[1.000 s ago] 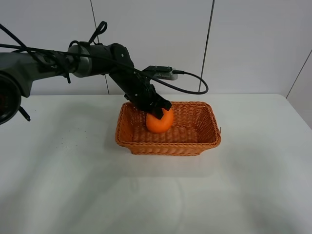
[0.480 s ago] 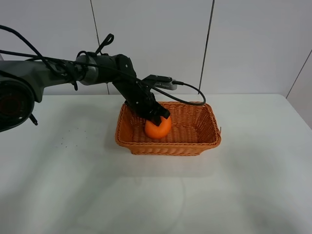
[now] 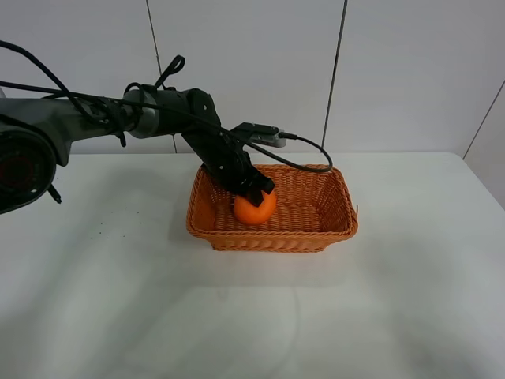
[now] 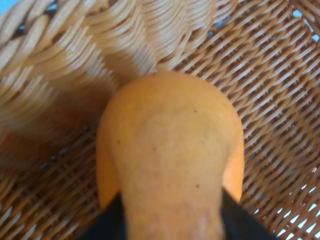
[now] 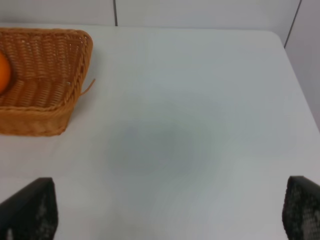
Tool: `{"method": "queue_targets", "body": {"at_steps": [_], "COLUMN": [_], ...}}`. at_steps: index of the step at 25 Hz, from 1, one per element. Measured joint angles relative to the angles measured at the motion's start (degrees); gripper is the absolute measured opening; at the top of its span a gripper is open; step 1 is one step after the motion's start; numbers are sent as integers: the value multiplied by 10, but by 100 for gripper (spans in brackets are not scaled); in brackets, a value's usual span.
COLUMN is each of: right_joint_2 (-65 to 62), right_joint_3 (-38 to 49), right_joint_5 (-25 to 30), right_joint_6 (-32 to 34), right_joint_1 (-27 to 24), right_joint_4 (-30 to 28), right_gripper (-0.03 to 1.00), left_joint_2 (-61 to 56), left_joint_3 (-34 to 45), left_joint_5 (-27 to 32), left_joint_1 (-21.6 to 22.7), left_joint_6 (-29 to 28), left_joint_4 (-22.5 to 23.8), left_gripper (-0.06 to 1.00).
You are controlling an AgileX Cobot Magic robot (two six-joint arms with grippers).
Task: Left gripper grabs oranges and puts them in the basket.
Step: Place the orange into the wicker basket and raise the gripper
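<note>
The orange point(image 3: 254, 208) is low inside the wicker basket point(image 3: 272, 240), at its left-middle, on or just above the floor. My left gripper point(image 3: 256, 192) reaches in over the basket's back-left rim and is shut on the orange from above. In the left wrist view the orange point(image 4: 170, 150) fills the middle, with black fingers point(image 4: 106, 226) on both sides and basket weave point(image 4: 280, 100) close behind. My right gripper point(image 5: 165, 215) is open and empty over bare table. It is out of the exterior high view. The basket point(image 5: 45, 75) and an edge of the orange point(image 5: 2, 72) show in the right wrist view.
The basket stands on a white table point(image 3: 118, 300) near its back middle, in front of a white panelled wall. A black cable point(image 3: 312, 146) loops from the left arm over the basket's back rim.
My left gripper has lowered the orange deeper into the basket and a little to the left. In the last half second it has barely moved.
</note>
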Motion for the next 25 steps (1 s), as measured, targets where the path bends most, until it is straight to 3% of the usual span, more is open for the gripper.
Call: {"method": "queue_targets", "body": {"at_steps": [4, 11, 25], "right_joint_2": [0, 0, 0], "right_joint_3": [0, 0, 0], "right_joint_5": [0, 0, 0], "right_joint_6": [0, 0, 0], "right_joint_1": [0, 0, 0], "right_joint_4": [0, 0, 0], "right_gripper": [69, 69, 69], "left_joint_2": [0, -6, -84], "left_joint_3": [0, 0, -7], "left_joint_5": [11, 15, 30], "left_joint_1": [0, 0, 0], "left_joint_6": [-1, -1, -7], "left_joint_4": [0, 0, 0], "left_gripper": [70, 81, 83]}}
